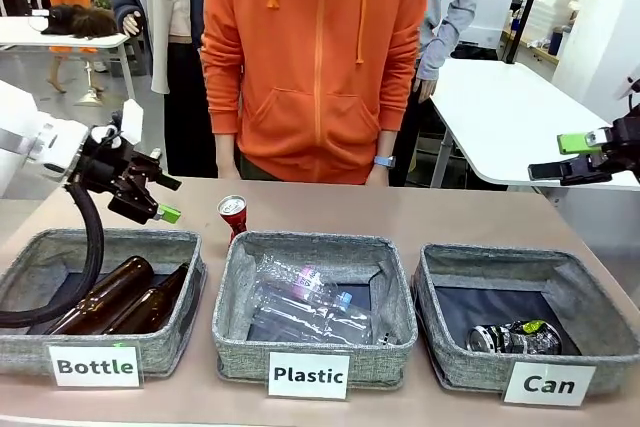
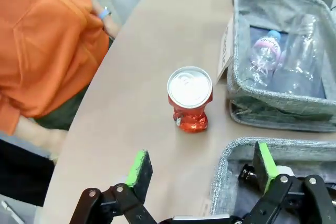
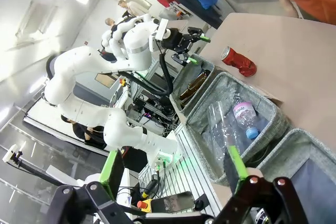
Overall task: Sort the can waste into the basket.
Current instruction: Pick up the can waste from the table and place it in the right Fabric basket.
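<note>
Behind the Plastic bin [image 1: 315,241] stands the red can [image 1: 232,215]

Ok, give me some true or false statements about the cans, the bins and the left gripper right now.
1. The red metal drink can stands on the table, outside every bin. True.
2. The dark crushed can lies in the grey fabric bin labelled "Plastic". False: it lies in the grey fabric bin labelled "Can".
3. The left gripper is shut on the red can. False: it is open and empty.
4. Brown glass bottles lie in the grey bin labelled "Bottle". True.
</note>
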You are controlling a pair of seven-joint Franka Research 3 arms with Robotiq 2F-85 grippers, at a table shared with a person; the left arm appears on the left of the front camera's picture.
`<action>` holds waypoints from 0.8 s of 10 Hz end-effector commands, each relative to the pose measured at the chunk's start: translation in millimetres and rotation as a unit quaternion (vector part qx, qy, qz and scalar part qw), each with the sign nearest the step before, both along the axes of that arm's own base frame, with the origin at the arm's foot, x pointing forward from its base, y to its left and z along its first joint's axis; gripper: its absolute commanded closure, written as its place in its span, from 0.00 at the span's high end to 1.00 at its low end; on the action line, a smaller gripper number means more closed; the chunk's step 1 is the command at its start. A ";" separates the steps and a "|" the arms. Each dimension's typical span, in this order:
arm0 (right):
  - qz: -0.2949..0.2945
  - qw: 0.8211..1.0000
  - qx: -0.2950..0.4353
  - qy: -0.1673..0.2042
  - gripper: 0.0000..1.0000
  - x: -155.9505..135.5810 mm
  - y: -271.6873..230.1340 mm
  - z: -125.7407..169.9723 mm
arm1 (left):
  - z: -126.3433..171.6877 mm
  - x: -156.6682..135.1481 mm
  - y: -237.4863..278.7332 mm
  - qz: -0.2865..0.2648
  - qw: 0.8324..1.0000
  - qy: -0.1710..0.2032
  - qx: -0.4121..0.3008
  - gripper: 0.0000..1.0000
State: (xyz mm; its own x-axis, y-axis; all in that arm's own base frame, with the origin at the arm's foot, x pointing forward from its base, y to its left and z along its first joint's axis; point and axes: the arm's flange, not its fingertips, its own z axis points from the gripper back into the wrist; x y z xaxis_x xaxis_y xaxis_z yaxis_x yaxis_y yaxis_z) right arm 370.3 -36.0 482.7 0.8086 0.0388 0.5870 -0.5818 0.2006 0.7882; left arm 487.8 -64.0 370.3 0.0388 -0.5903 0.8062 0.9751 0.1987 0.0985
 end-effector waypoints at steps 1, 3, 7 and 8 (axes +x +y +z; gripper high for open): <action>0.007 1.000 -0.002 -0.009 1.00 -0.5 -2.0 1.2 | -26.3 23.4 -18.4 -0.005 0.999 0.030 0.025 1.00; 0.007 1.000 -0.002 -0.009 1.00 -0.5 -2.0 1.2 | -38.4 37.2 -25.5 -0.013 0.999 0.040 -0.001 1.00; 0.007 1.000 -0.002 -0.009 1.00 -0.5 -2.0 1.2 | -58.8 52.6 -46.9 -0.011 0.998 0.063 -0.001 1.00; 0.007 1.000 -0.002 -0.009 1.00 -0.5 -2.0 1.2 | -58.2 52.0 -50.5 -0.019 0.997 0.076 -0.009 1.00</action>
